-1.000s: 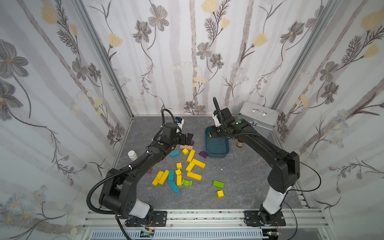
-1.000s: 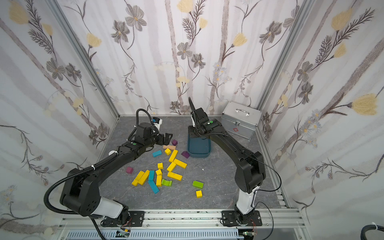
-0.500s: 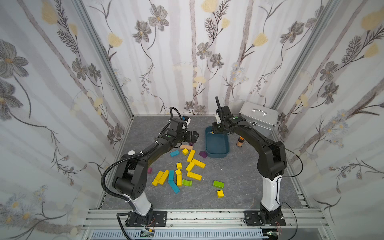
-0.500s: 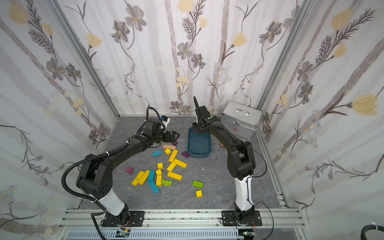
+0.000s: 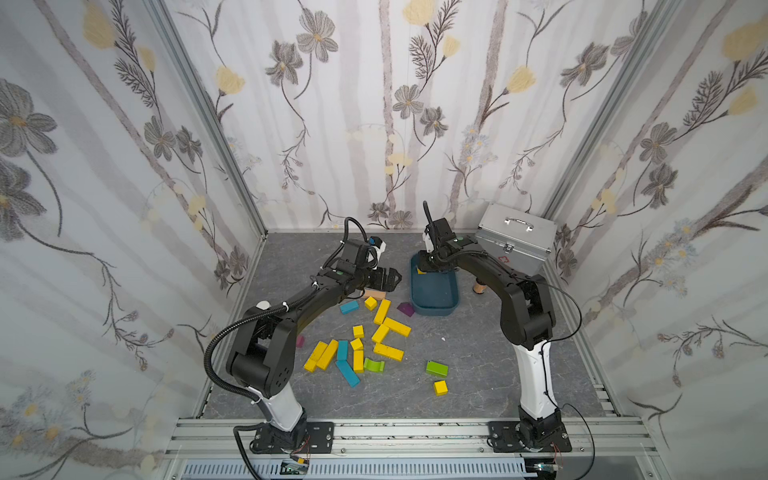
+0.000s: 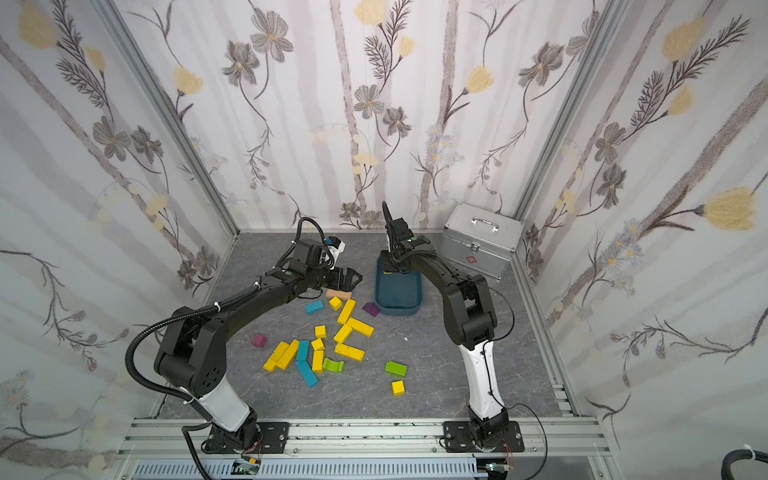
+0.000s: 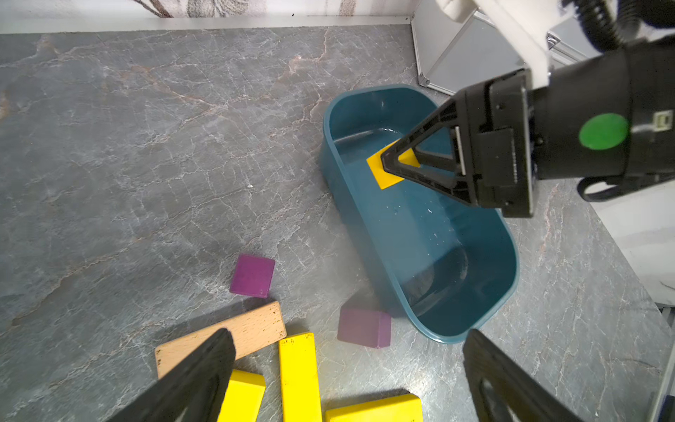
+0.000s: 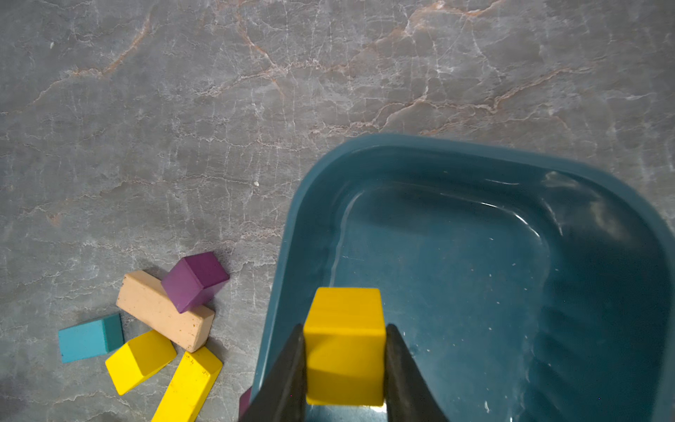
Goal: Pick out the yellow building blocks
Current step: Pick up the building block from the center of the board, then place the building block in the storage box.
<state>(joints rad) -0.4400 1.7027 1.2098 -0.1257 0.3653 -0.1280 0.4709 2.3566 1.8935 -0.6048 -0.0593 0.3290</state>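
Several yellow building blocks (image 5: 382, 311) (image 6: 347, 311), cubes and bars, lie scattered on the grey floor in both top views, and one cube (image 5: 440, 387) sits apart near the front. My right gripper (image 8: 345, 329) (image 5: 426, 268) is shut on a yellow cube (image 8: 343, 350) (image 7: 380, 175), low inside the far end of the teal tub (image 8: 292, 226) (image 5: 436, 309). I cannot tell whether the cube touches the tub's floor. My left gripper (image 7: 347, 336) (image 5: 392, 277) hangs open and holds nothing, above the yellow bars (image 7: 297, 376) beside the tub.
A tan bar (image 5: 376, 294), purple blocks (image 5: 405, 308), teal blocks (image 5: 349, 307) and green blocks (image 5: 436, 368) lie among the yellow ones. A silver metal case (image 5: 515, 241) stands at the back right. A small cork-coloured piece (image 5: 480, 286) lies right of the tub.
The left gripper has reached a little further toward the tub and stayed open. The right gripper has stayed over the tub's far end with the cube while its elbow drew in.
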